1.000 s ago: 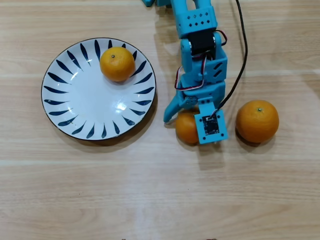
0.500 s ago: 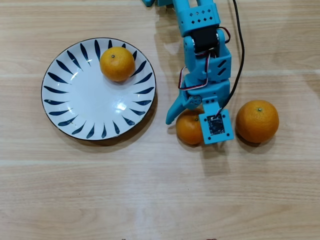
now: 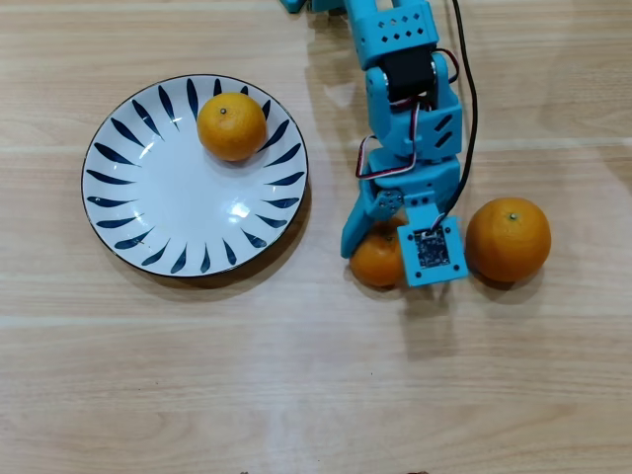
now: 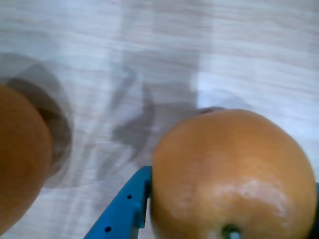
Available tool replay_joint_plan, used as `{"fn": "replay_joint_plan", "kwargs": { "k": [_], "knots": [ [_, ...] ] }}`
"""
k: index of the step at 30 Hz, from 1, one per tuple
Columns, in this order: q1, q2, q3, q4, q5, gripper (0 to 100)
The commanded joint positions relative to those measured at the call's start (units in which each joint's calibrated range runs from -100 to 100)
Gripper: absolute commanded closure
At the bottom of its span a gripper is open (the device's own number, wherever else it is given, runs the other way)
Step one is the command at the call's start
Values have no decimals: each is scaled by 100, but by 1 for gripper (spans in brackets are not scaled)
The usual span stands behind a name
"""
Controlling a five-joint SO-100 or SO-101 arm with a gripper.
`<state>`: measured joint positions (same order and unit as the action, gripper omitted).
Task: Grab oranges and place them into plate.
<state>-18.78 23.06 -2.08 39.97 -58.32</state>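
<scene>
In the overhead view the white plate (image 3: 148, 202) with dark blue strokes lies at the left, and one orange (image 3: 232, 126) rests inside its upper rim. My blue gripper (image 3: 380, 259) is closing around a small orange (image 3: 375, 265) on the table right of the plate. A larger orange (image 3: 509, 240) sits close by to the right of the gripper in that view. The wrist view shows the small orange (image 4: 229, 164) filling the lower right, with a blue finger (image 4: 124, 209) pressed against its left side. The larger orange (image 4: 20, 159) shows blurred at the left edge.
The wooden table (image 3: 296, 375) extends below the plate and the gripper. My arm (image 3: 405, 89) comes in from the top edge, and a black cable (image 3: 474, 99) runs down its side away from the plate toward the wrist camera.
The gripper has shifted slightly right and down. Its finger nearer the plate has closed in against the small orange, which moved a little toward the larger orange.
</scene>
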Motion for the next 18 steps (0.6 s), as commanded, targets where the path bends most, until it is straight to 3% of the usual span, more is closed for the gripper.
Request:
{"fn": "replay_joint_plan", "kwargs": {
  "k": [1, 11, 18],
  "knots": [
    [-41, -33, -104, -116, 19, 74],
    [112, -751, -113, 13, 301, 73],
    [717, -2171, -41, 1208, 662, 73]
  ]
}}
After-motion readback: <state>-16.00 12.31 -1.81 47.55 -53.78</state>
